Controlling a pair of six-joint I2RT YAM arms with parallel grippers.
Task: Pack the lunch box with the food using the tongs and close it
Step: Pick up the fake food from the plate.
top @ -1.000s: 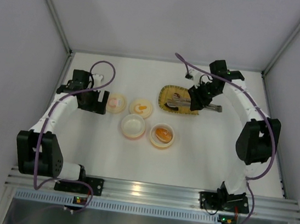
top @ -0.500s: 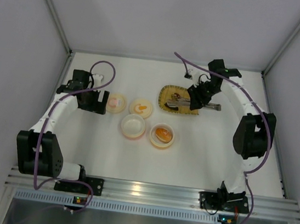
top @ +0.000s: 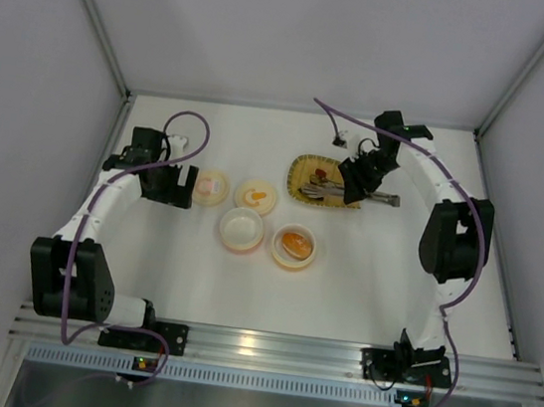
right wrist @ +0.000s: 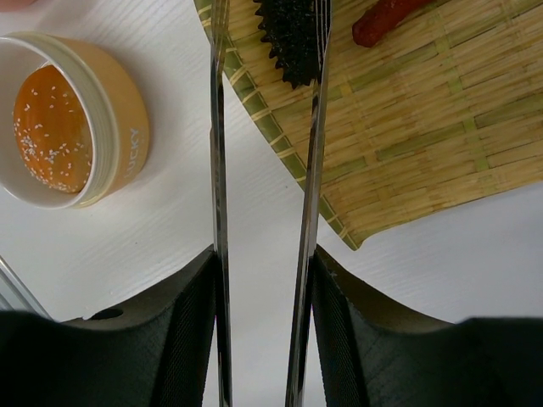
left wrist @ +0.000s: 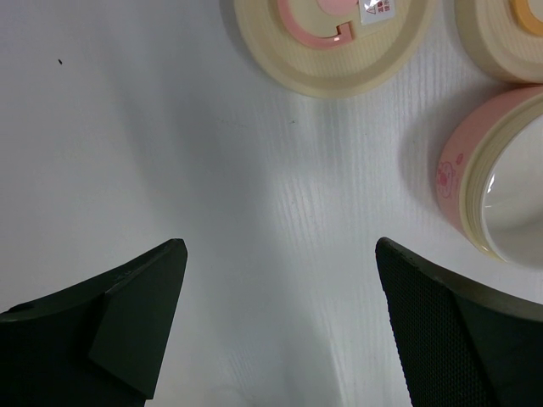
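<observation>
Right fingers: clenched on tongs, arms either side of dark piece on tray. Left fingers: released, over counter. Risk: piece slipping from thin arms mid-carry if squeeze weak or off-centre.

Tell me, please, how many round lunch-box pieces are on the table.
4: pink-marked lid leftmost, orange-marked lid beside it, empty pink bowl in front, orange bowl holding food rightmost. None appears hidden.

You cannot see the tips of the tongs; the top edge crops them and the dark spiky piece.
</observation>
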